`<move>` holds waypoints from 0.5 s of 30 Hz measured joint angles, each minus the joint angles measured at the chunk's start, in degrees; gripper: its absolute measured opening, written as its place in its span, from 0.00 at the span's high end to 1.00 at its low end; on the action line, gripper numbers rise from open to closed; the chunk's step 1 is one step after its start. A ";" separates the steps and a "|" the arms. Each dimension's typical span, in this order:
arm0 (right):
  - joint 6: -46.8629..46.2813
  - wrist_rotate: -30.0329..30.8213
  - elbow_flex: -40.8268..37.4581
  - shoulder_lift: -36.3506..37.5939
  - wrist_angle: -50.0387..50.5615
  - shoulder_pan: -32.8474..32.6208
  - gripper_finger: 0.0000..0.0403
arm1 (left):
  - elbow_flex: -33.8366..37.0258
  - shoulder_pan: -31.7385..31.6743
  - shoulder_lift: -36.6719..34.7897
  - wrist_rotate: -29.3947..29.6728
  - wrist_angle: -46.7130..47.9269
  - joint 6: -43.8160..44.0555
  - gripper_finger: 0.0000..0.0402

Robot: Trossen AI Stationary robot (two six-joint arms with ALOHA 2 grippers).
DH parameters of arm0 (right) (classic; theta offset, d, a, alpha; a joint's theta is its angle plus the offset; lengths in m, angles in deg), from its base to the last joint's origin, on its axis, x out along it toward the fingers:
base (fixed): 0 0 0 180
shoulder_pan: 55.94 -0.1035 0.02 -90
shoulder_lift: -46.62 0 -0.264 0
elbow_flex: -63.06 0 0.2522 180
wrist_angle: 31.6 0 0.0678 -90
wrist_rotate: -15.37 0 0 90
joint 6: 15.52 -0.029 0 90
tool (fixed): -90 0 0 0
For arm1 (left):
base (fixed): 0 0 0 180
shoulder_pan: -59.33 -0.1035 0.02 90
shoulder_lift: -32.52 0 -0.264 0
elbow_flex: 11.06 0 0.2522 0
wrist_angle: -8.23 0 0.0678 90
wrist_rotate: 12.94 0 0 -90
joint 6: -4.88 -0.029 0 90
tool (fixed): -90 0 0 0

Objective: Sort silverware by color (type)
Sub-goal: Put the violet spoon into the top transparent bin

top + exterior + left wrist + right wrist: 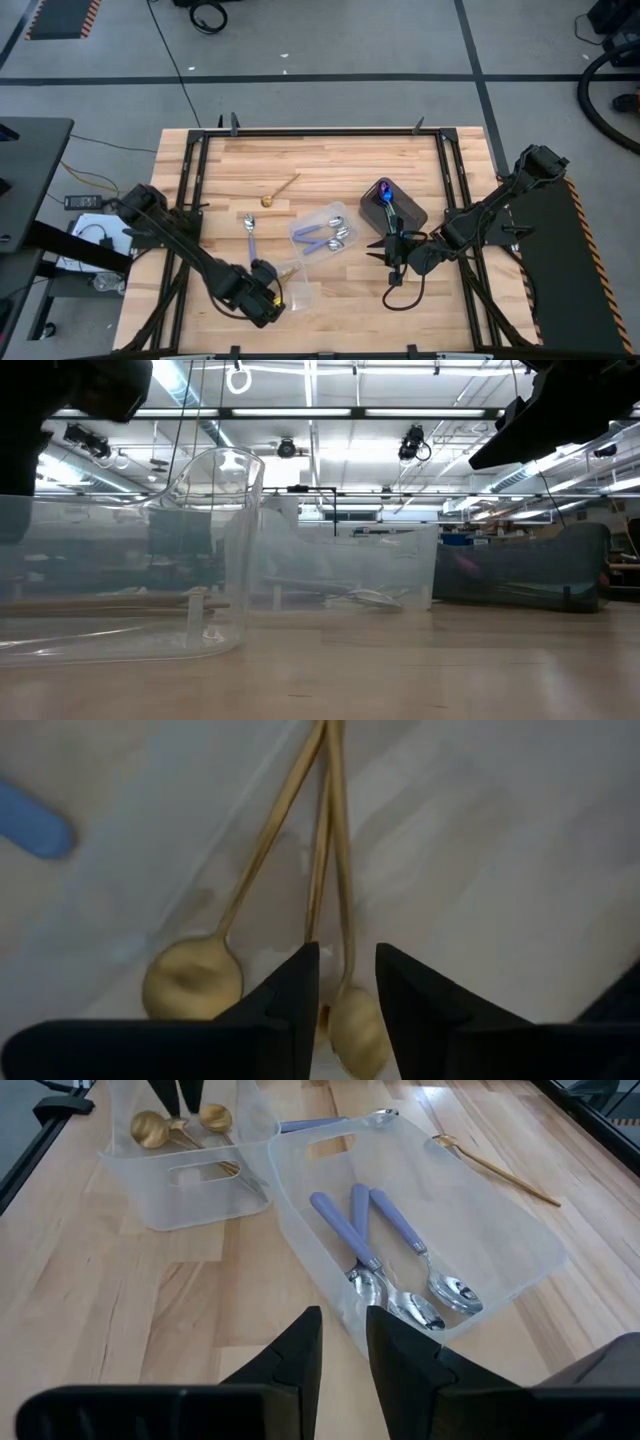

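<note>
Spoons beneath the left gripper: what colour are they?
Gold spoons; clearest in the left wrist view.

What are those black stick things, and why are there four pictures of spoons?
They are two robot arms at a wooden table, each ending in a two-finger gripper. One camera looks down from above, one sits low on the table, and one rides on each wrist.

The left gripper hangs open over a clear tray that holds gold spoons; it grips nothing. The right gripper waits, holding nothing, near another clear tray with blue-handled spoons.

A gold spoon and a blue-handled spoon lie loose on the wood. A dark tray holds a shiny purple-blue piece.
</note>
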 joint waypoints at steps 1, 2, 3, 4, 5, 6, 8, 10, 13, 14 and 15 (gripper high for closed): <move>0.00 0.00 0.00 0.00 0.00 0.00 0.77 | -0.68 0.01 -0.33 0.48 0.96 -0.26 0.73; 0.00 0.00 0.00 -0.01 0.00 0.00 0.77 | -1.41 -0.19 -0.54 1.00 2.00 -0.41 0.73; 0.00 0.00 0.00 -0.01 0.00 0.00 0.77 | -2.01 -0.35 -0.75 1.49 3.22 -0.44 0.73; 0.00 0.00 0.00 0.01 0.00 0.00 0.77 | -2.54 -0.54 -0.99 2.10 4.78 -0.46 0.73; 0.00 0.00 0.00 -0.01 0.00 0.00 0.77 | -3.16 -0.77 -1.08 2.65 6.58 -0.62 0.73; 0.00 -0.01 0.00 -0.01 0.00 0.00 0.77 | -3.99 -1.09 -1.08 3.05 8.13 -1.20 0.73; 0.00 -0.01 0.00 0.01 0.02 0.01 0.77 | -5.65 -1.62 -1.08 3.53 11.95 -2.00 0.73; 0.00 -0.02 0.00 0.01 0.05 0.00 0.77 | -6.69 -2.50 -1.13 3.75 14.85 -3.31 0.73; 0.00 -0.01 0.00 0.01 0.08 0.00 0.77 | -7.77 -4.03 -1.13 3.97 15.47 -6.41 0.73; 0.00 -0.02 0.00 -0.01 0.10 0.02 0.77 | -8.31 -4.53 -1.13 4.06 15.84 -7.38 0.73; 0.00 0.00 0.00 0.00 0.11 0.01 0.77 | -8.91 -4.98 -1.13 4.08 16.55 -8.17 0.73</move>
